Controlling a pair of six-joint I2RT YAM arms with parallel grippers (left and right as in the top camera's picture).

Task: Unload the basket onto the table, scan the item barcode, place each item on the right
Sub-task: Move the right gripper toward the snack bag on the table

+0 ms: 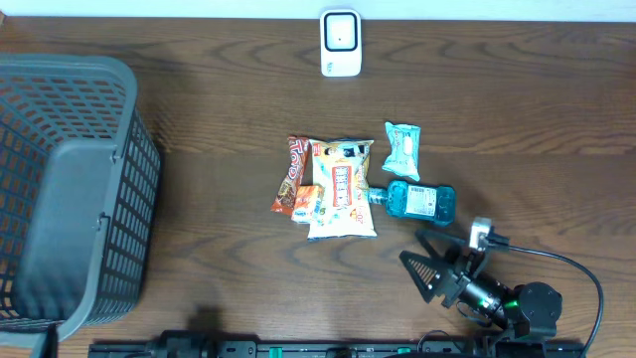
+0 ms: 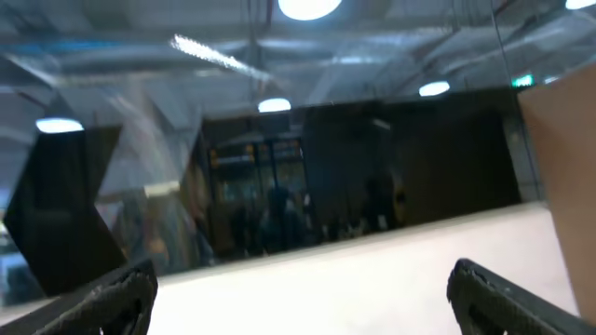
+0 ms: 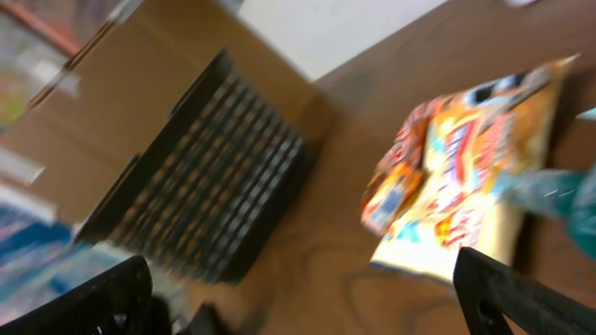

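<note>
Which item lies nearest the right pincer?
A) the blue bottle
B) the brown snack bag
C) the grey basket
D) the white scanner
A: the bottle lies on its side just beyond the right pincer, closer than any other item.

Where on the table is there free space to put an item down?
The table is bare between the basket and the snack bags, and between the scanner and those bags. It is crowded around the bags, the blue bottle and the green packet.
</note>
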